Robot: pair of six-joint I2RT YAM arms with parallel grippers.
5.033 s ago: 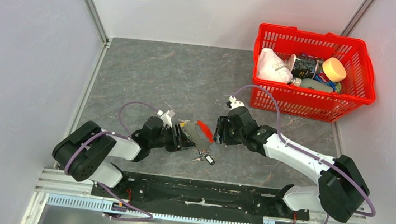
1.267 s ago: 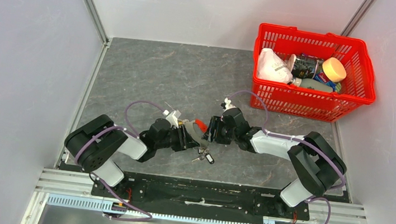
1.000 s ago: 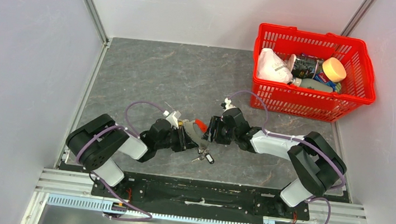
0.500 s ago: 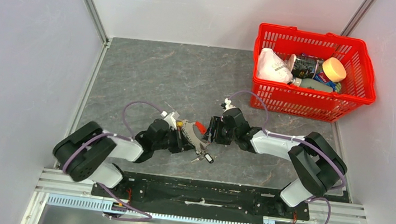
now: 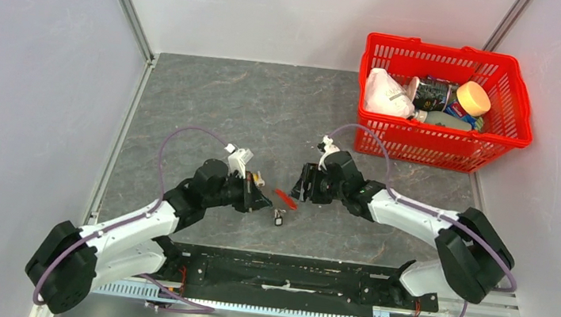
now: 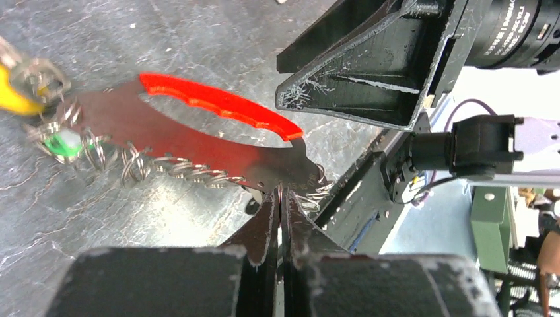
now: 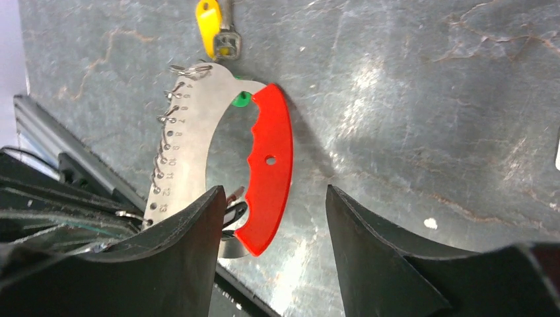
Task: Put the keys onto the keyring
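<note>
L gripper jaws shut tight, tips right at metal edge of keyring, can't tell if actually pinching it, keyring mid table btw both grippers, yellow-tag key at its end, R gripper jaws apart over red part, red basket far back

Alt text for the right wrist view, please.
An oval keyring, one side red plastic, the other silvery metal with numbered holes and wire rings, over a grey marbled tabletop. The right tool, open, frames its near end; a yellow-tagged key sits at its far end.
</note>
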